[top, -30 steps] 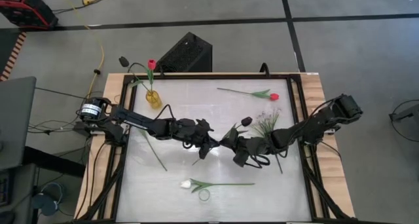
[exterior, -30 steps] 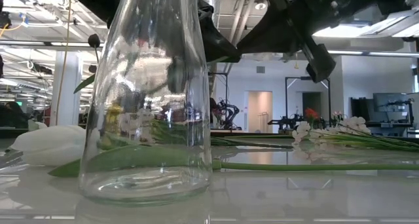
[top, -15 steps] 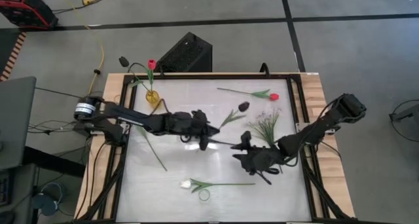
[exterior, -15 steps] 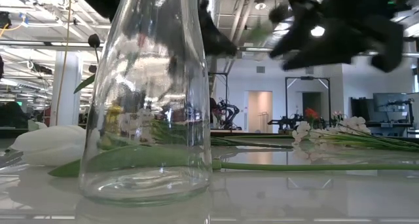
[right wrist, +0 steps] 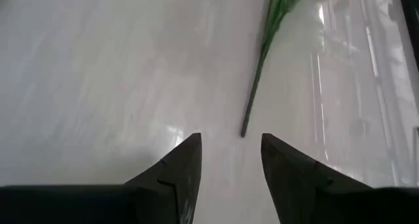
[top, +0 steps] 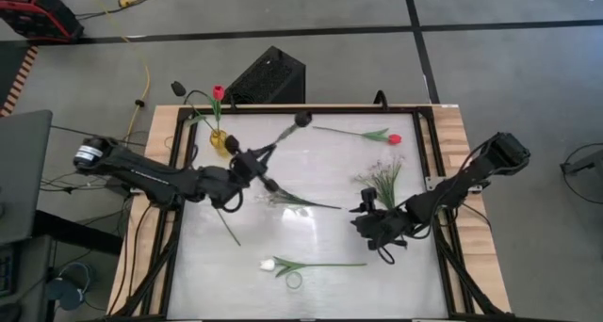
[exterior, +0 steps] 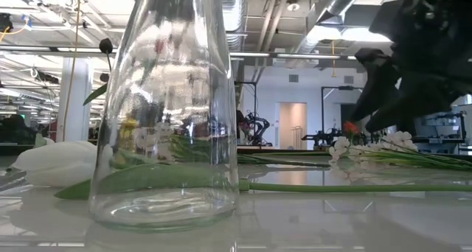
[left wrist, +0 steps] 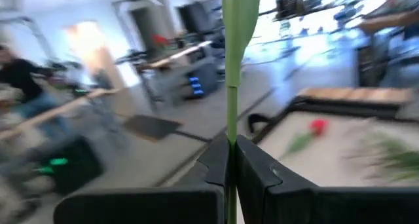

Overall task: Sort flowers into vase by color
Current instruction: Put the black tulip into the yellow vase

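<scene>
My left gripper (top: 252, 162) is shut on a dark tulip (top: 302, 120) held above the table's far left part, near the yellow vase (top: 220, 141). That vase holds a red tulip (top: 219, 93) and a dark one (top: 176, 87). My right gripper (right wrist: 230, 152) stands open above the table's right part, over the stem end of a blossom sprig (top: 381, 179), touching nothing. A red tulip (top: 393, 138) lies at the far right. A white tulip (top: 268, 264) lies near the front, behind a clear vase (exterior: 169, 105). My left gripper pinches the dark tulip's green stem (left wrist: 230, 152) between its two fingers, below the leaf (left wrist: 241, 14). The stem runs out past the fingertips, roughly along them. The tulip is lifted clear of the table, its head slanting toward the far right.
A small sprig with a long stem (top: 306, 202) lies mid-table, and another green stem (top: 222, 218) lies at the left. A dark frame rail (top: 435, 162) edges the white table top. A black box (top: 268, 77) stands beyond the far edge.
My left gripper has carried the dark tulip from mid-table toward the left and far edges, turning so the head swings toward the far edge by the yellow vase. My right gripper has drawn away from the left one toward the right edge.
</scene>
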